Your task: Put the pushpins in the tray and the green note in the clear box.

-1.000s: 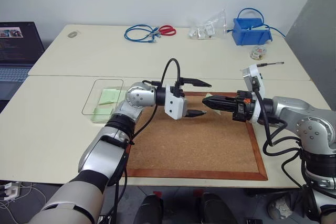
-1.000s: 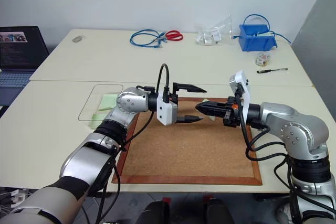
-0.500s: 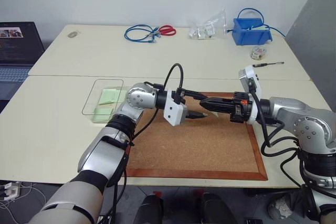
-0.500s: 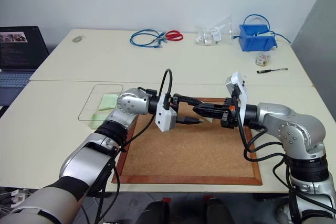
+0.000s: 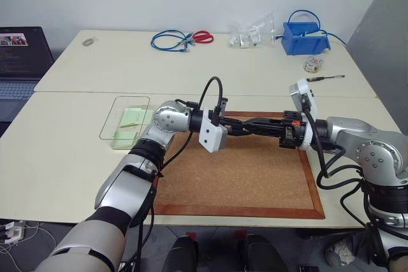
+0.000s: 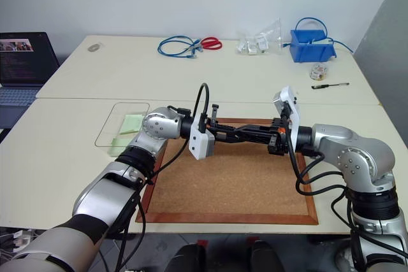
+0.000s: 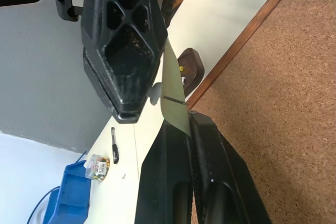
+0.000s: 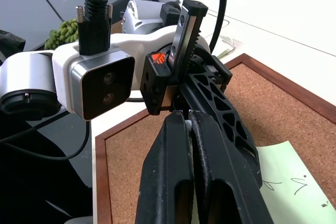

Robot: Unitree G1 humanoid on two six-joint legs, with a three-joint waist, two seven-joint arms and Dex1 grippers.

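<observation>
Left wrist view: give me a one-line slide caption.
Left gripper shut on the green note, right gripper on its pushpin, above the corkboard, the tray beyond its frame.

Table (image 5: 76, 151); corkboard (image 5: 242, 183), clear box (image 5: 113, 125)

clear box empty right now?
No. Pale green notes already lie inside the clear box, which sits on the table off the corkboard's left edge.

Office or lab — laptop (image 5: 22, 55), cables (image 5: 171, 41), blue bin (image 5: 305, 37).
</observation>
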